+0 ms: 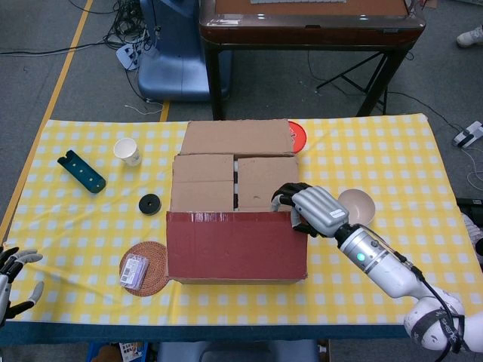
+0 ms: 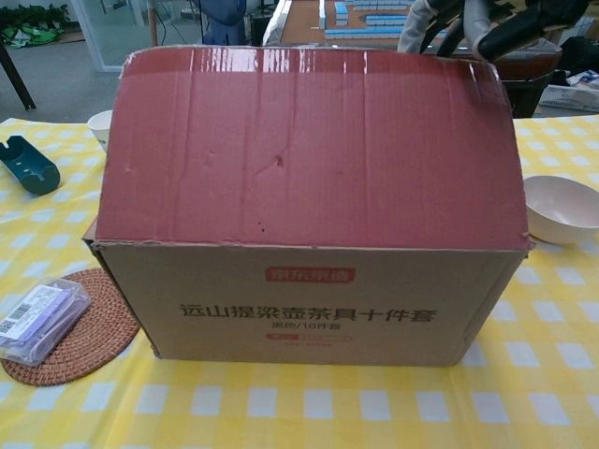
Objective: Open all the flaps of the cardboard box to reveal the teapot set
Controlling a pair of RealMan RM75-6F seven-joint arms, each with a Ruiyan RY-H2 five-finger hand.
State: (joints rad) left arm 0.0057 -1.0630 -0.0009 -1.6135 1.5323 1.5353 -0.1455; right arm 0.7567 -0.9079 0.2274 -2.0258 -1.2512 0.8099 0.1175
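Observation:
The cardboard box (image 1: 236, 268) stands mid-table, printed front (image 2: 309, 299) facing me. Its far flap (image 1: 238, 137) lies folded back and outward. Two brown side flaps (image 1: 204, 181) still lie flat over the top, so the teapot set is hidden. The near flap (image 1: 236, 241), red on its outer face, is tilted up steeply and fills much of the chest view (image 2: 309, 150). My right hand (image 1: 311, 210) hooks its fingers (image 2: 468, 17) over that flap's free edge at the right corner and holds it. My left hand (image 1: 13, 277) hangs off the table's front left corner, fingers spread, holding nothing.
A pale bowl (image 1: 361, 205) sits just right of the box, under my right forearm. Left of the box are a paper cup (image 1: 127, 151), a teal holder (image 1: 81, 171), a black disc (image 1: 150, 204) and a woven coaster (image 1: 155, 264) bearing a wrapped packet (image 2: 37, 316). A red plate (image 1: 299, 136) lies behind.

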